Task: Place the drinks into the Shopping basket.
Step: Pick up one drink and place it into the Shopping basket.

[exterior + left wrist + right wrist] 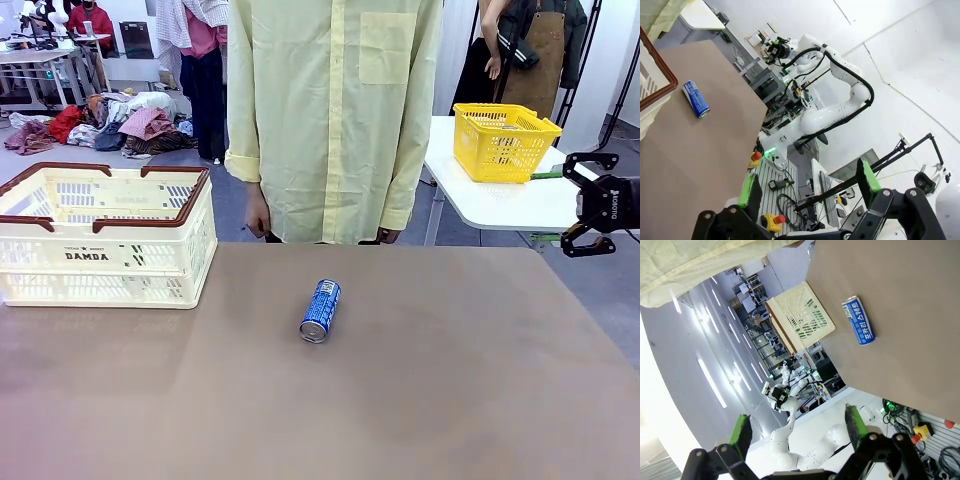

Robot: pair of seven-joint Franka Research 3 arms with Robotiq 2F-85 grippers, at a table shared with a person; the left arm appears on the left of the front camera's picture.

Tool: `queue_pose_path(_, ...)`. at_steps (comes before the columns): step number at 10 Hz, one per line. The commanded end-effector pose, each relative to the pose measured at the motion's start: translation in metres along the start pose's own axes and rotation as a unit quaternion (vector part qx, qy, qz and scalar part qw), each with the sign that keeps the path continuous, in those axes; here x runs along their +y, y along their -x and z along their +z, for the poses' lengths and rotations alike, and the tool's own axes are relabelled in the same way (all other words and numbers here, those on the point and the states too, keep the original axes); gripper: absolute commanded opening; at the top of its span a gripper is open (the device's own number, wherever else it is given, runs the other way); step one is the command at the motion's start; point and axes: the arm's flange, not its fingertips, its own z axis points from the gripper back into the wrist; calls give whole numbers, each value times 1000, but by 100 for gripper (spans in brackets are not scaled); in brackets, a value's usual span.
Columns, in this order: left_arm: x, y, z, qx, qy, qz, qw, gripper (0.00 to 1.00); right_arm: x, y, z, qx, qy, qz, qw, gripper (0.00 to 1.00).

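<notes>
One of the drinks, a blue can (320, 311) with white print, lies on its side in the middle of the brown table. The Shopping basket (100, 262), cream with a dark brown-red rim, stands at the table's far left. My right gripper (567, 207) hovers open off the table's right edge, well away from the can. In the right wrist view the can (858, 321) and basket (800, 315) lie far beyond my open right gripper (797, 432). In the left wrist view my left gripper (807, 185) is open and empty, with the can (695, 99) and a basket corner (655, 80) far off.
A person in a pale yellow shirt (330, 120) stands at the far edge, hands down at their sides. A yellow mesh basket (500, 140) sits on a white side table (500, 205) at the back right. Bare tabletop surrounds the can.
</notes>
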Motion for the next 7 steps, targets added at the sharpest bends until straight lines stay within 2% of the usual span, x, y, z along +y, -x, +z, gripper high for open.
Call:
queue_pose_path(1,-2,3,1,5,5,-3,1000,100,3,1,2,5,4,2,1000,100)
queue_pose_path(4,0,0,0,0,0,0,1000,100,3,1,2,5,4,2,1000,100)
queue_pose_path(5,-3,-1,-15,26,-26,36,999,100,3,1,2,5,4,2,1000,100)
queue_pose_path(7,-40,-47,-80,94,-107,60,988,100,3,1,2,5,4,2,1000,100)
